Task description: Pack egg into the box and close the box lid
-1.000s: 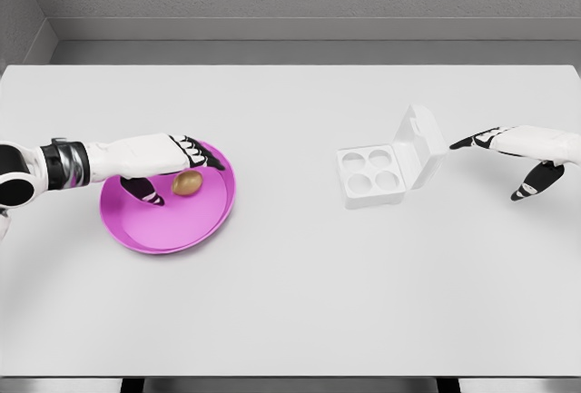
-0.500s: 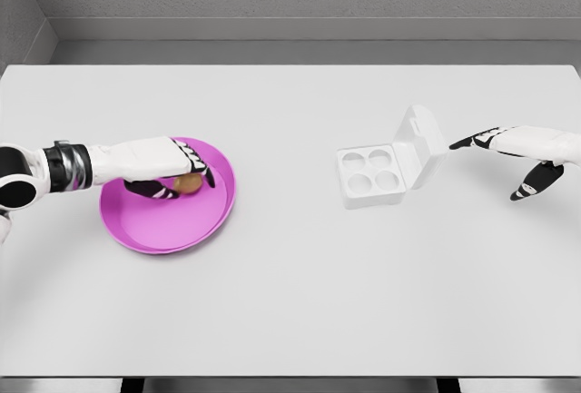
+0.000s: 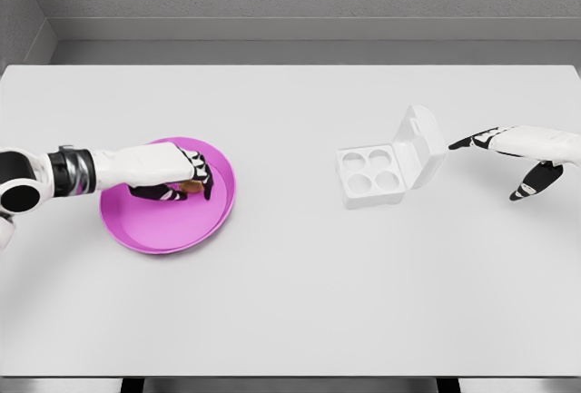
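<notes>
Grey concrete-looking walls close in behind a wide, pale grey tabletop (image 3: 290, 302), and nothing on it carries a brand, label or any writing I can read.

On the near left sits a round magenta plastic plate (image 3: 145, 230). The small brown egg (image 3: 192, 187) lies in it, and only a sliver of it shows now: it peeks out under the curled fingers (image 3: 201, 175) of the left hand (image 3: 172, 173), with the thumb tucked below it on the plate side. The fingers are wrapped down over the egg, seemingly gripping it, though the contact itself is hidden. A second ago the egg lay in plain sight between the thumb and the fingers, which were stretched out above it; half a second ago the hand had dropped over it, and since then the fingers have curled tighter and the hand has drawn slightly rightward. The egg remains inside the plate.

Well to the right of that hand stands a white plastic egg box (image 3: 370, 175) with four round cups, all vacant. Its hinged white lid (image 3: 419, 143) stands tilted up and open on the box's right side. Just beyond the lid, apart from it, hangs the right hand (image 3: 513, 152), its fingers spread and relaxed with nothing in them, forefinger pointing toward the lid, thumb hanging down. It has barely shifted over the last second.
</notes>
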